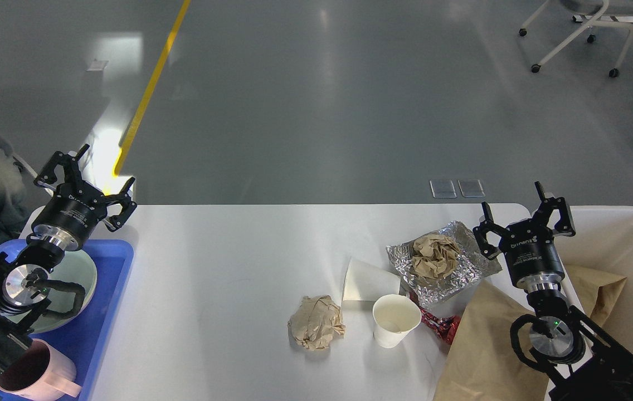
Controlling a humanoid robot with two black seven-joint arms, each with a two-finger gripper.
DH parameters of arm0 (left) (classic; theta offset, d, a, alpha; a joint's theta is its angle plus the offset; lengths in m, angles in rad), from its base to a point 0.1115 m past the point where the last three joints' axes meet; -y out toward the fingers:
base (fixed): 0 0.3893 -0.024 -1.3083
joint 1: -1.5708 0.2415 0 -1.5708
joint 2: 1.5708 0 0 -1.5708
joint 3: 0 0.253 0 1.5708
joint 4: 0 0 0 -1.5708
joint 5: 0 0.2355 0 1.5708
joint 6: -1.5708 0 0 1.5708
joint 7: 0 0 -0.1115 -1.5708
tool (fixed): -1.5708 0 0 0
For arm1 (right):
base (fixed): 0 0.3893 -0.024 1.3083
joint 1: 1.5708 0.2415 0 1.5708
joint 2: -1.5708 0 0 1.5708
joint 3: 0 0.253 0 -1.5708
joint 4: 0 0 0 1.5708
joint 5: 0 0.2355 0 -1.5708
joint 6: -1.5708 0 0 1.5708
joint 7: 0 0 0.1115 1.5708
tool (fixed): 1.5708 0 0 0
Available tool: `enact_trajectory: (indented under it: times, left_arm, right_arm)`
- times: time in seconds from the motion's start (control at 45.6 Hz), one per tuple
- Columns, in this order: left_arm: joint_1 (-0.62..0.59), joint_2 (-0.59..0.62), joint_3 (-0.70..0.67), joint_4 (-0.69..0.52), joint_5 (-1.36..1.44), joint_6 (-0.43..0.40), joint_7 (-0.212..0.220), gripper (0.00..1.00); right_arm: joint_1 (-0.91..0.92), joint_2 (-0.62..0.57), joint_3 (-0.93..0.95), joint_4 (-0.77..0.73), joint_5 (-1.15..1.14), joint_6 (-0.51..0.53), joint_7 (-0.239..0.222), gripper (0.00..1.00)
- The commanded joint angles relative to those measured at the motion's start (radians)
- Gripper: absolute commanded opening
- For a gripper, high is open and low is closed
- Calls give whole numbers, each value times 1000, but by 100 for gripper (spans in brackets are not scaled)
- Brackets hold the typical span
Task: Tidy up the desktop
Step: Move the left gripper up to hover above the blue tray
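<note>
While the sorting is under way: the scene is split into a keep side and a discard side.
Bench (227, 267): the wide white top fills the lower half of the view, and it is bare through the middle between the two groups.
Dishes: at 9 o'clock a blue tray (118, 278) carries a pale green plate (85, 273) and a pink mug (43, 373), apparently gathered there for carrying off.
Litter: at about 4 o'clock lie a crumpled paper ball (316, 323), a white paper cup (395, 320) standing upright, a white napkin (366, 281), foil (461, 273) with crumpled paper on it, a red wrapper (442, 326) and a brown paper bag (483, 351).
Bin: a cream bin (628, 234) stands at 3 o'clock just past the bench edge, placed within reach for the litter.
Left hand (85, 181): fingers spread wide, nothing held, raised over the tray's far corner.
Right hand (522, 214): fingers spread wide, nothing held, poised between foil and bin.
Judgement: the litter is not yet cleared.
</note>
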Motion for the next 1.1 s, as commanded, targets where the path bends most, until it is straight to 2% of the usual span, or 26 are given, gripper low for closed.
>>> enact_trajectory:
  times: [0.0, 0.263, 0.395, 0.658, 0.899, 1.075]
  left_arm:
    - [123, -11, -157, -92, 25, -3, -2, 96]
    - [284, -124, -405, -170, 218, -3, -5, 96]
    - [311, -193, -542, -170, 321, -5, 4, 96]
    - [259, -210, -548, -153, 328, 46, 10, 96]
    - [259, -209, -545, -155, 332, 9, 9, 96]
    - [232, -215, -559, -150, 321, 29, 27, 96]
  right_arm:
    - [0, 0, 0, 0, 0, 0, -1, 100]
    - [0, 0, 0, 0, 0, 0, -1, 100]
    - [0, 0, 0, 0, 0, 0, -1, 100]
    - [-2, 0, 0, 0, 0, 0, -1, 100]
    - [-2, 0, 0, 0, 0, 0, -1, 100]
    - [0, 0, 0, 0, 0, 0, -1, 100]
